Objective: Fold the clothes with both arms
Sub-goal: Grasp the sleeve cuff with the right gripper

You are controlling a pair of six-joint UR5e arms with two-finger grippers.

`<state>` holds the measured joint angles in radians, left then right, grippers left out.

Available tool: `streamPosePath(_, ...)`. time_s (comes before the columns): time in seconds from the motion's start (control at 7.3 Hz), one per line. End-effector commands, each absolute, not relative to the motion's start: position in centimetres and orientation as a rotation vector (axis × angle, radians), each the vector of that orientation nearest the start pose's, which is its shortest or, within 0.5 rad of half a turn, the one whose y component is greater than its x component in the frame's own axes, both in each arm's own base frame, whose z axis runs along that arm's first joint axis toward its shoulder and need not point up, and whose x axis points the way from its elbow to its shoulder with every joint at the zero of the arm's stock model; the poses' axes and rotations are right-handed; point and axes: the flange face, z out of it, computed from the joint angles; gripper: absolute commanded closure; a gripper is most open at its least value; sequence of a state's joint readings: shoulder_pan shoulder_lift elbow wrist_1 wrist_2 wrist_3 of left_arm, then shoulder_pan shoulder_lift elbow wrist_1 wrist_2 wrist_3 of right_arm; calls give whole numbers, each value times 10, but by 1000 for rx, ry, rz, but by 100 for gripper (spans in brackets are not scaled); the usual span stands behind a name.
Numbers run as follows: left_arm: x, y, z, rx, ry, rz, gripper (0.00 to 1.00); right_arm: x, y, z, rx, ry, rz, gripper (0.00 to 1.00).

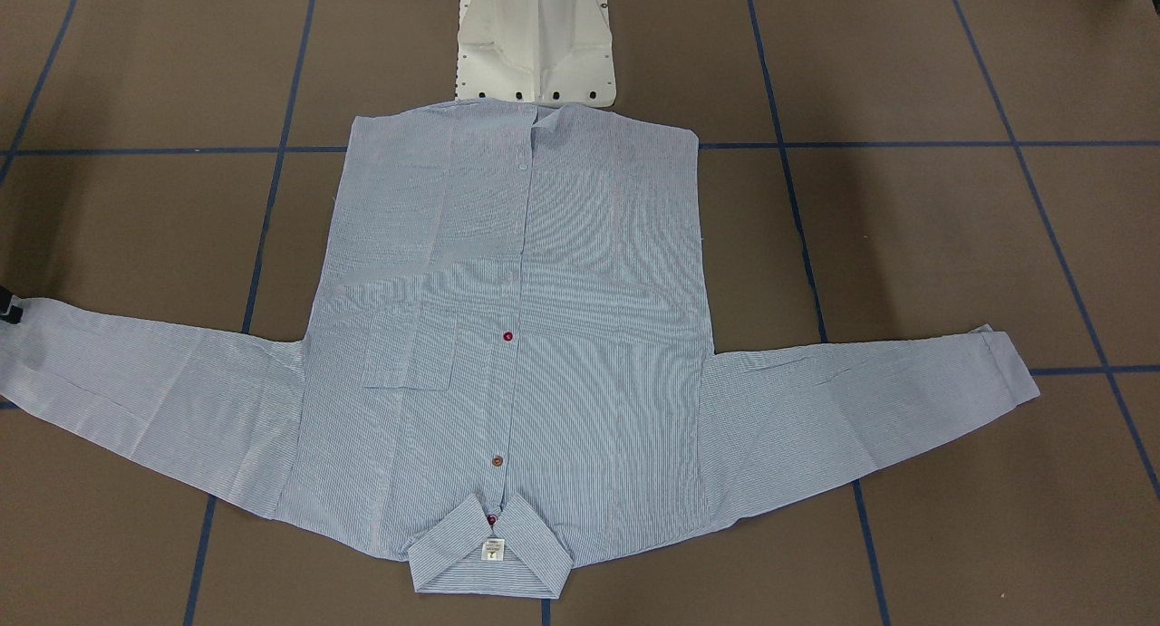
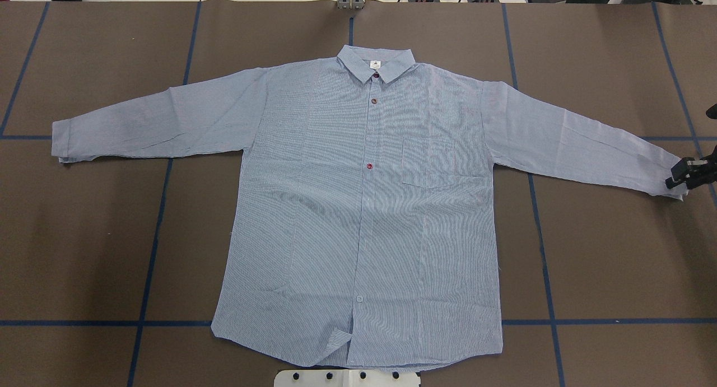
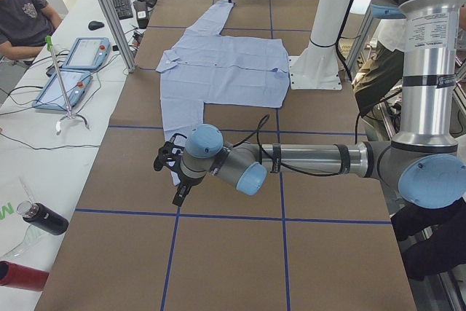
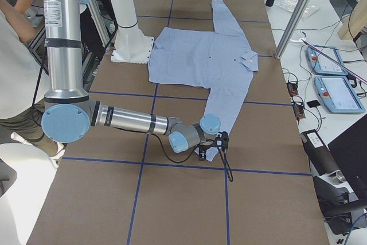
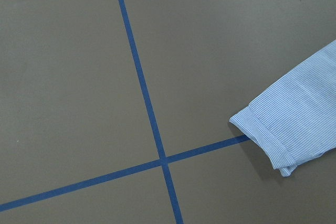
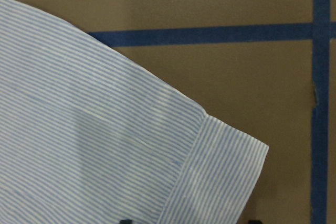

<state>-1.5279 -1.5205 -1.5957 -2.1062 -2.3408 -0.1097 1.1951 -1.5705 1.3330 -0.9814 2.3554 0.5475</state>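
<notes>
You have the shirt (image 2: 358, 208) lying flat, front up, mid-tabletop (image 2: 84, 236), with its hem at the robot's edge, its collar toward the opposite edge and its sleeves reaching toward both ends. The right pincer (image 2: 676, 180) sits at one cuff, tips spread. The left pincer (image 3: 170, 174) hangs by the other cuff, wide open.

Blue-and-white finely striped shirt (image 2: 358, 208)
</notes>
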Motion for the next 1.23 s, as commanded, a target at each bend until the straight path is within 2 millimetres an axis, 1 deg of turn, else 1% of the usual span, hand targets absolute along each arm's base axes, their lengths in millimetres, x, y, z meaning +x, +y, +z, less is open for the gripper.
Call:
streamPosePath(0.0,-43,-496,609,424,789,127,1,-125,-489,709,-47,-845,30,100)
streamPosePath(0.27,-43,-496,610,424,787,127,1,-125,-490,701,-37,-853,26,100)
streamPosePath(0.41,-43,-496,610,424,787,127,1,-125,-492,680,-3,-871,11,100)
streamPosePath(0.55,-43,-496,610,424,787,127,1,-125,-485,647,22,-934,-23,100)
streamPosePath(0.68,-43,-496,610,424,787,127,1,-123,-478,595,97,-979,-58,100)
streamPosePath(0.82,-43,-496,610,423,787,126,1,-125,-480,540,184,-1016,-99,100)
streamPosePath(0.96,-43,-496,610,423,787,126,1,-143,-488,485,258,-1054,-166,100)
streamPosePath(1.1,-43,-496,611,421,787,126,1,-175,-504,429,298,-1094,-219,100)
